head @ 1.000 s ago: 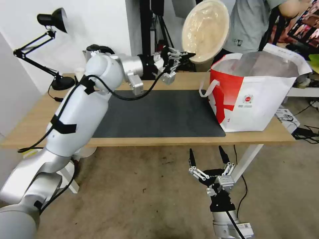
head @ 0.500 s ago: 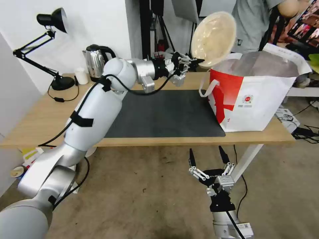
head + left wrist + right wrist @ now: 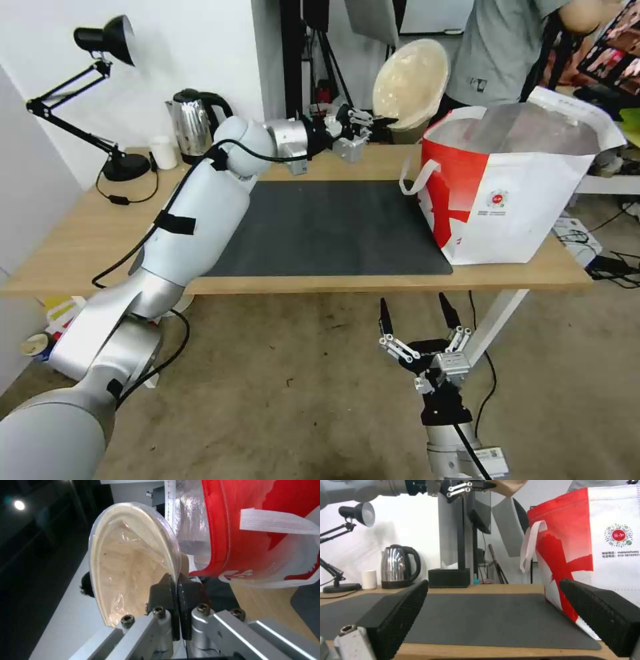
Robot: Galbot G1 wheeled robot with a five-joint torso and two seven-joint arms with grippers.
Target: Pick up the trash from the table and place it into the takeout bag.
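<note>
My left gripper (image 3: 385, 121) is shut on the rim of the shallow tan bowl (image 3: 410, 81), a piece of the trash. It holds the bowl tilted on edge in the air, past the table's (image 3: 80, 240) far edge. The bowl hangs just left of the takeout bag's (image 3: 520, 187) open top. The left wrist view shows the fingers (image 3: 166, 590) pinching the plastic-lined bowl (image 3: 130, 562) beside the bag's red panel (image 3: 240, 530). My right gripper (image 3: 413, 319) hangs open in front of the table's front edge. Its view shows the bag (image 3: 606, 562) standing on the table's right end.
A dark grey mat (image 3: 320, 227) covers the table's middle. At the back left stand a kettle (image 3: 193, 123), a small white cup (image 3: 162, 152) and a black desk lamp (image 3: 107, 40). A black tissue box (image 3: 449, 577) sits at the far edge. A person stands behind the bag.
The left arm has stretched farther across the table, and the tan bowl has moved away from the camera and a little lower. The right arm has not moved.
</note>
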